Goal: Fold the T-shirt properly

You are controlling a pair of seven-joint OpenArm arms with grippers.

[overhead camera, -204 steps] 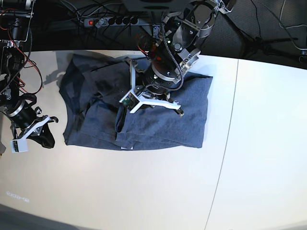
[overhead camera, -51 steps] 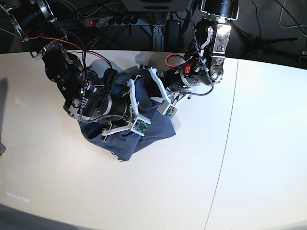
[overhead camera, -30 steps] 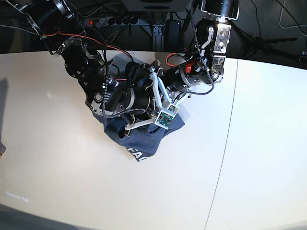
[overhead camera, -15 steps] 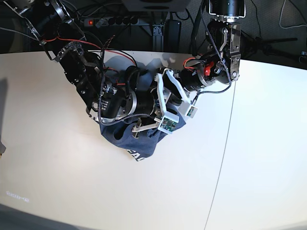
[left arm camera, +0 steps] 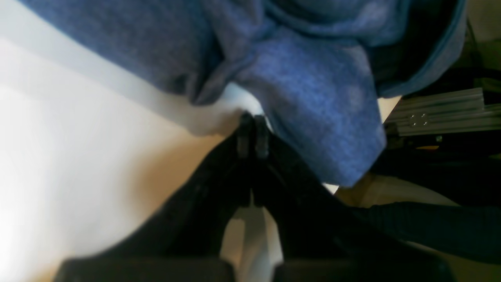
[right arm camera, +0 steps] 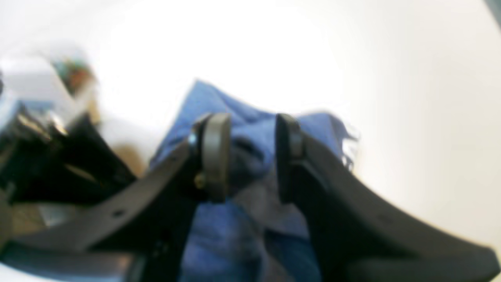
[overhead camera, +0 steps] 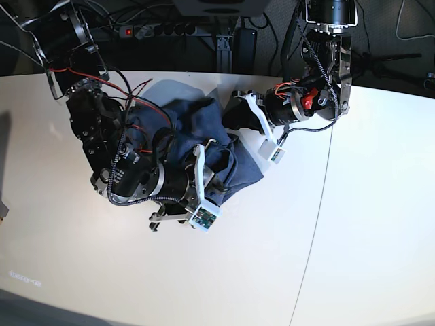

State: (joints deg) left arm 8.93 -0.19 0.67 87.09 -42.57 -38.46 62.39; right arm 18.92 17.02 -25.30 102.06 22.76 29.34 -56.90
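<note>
Showing one T-shirt (overhead camera: 224, 146), two claws, left claw (left arm camera: 250, 131) closed, right claw (right arm camera: 248, 156) parted.

— Where does the heathered blue-grey cotton T-shirt (overhead camera: 234, 163) lie?

— Bunched in a rumpled heap on the white table (overhead camera: 353, 224), toward the table's far edge and about the middle of its width.

— Flat at all?

— No. It is piled in thick, uneven folds, with one fold hanging down toward the table's near side. The left wrist view shows a rounded lobe of fabric (left arm camera: 313, 105) drooping over the pale surface, its hem edge curling on the right.

— Any lettering?

— None can be read; the right wrist view is blurred and shows creased blue cloth (right arm camera: 250, 156) with a bit of white print at its right edge.
</note>
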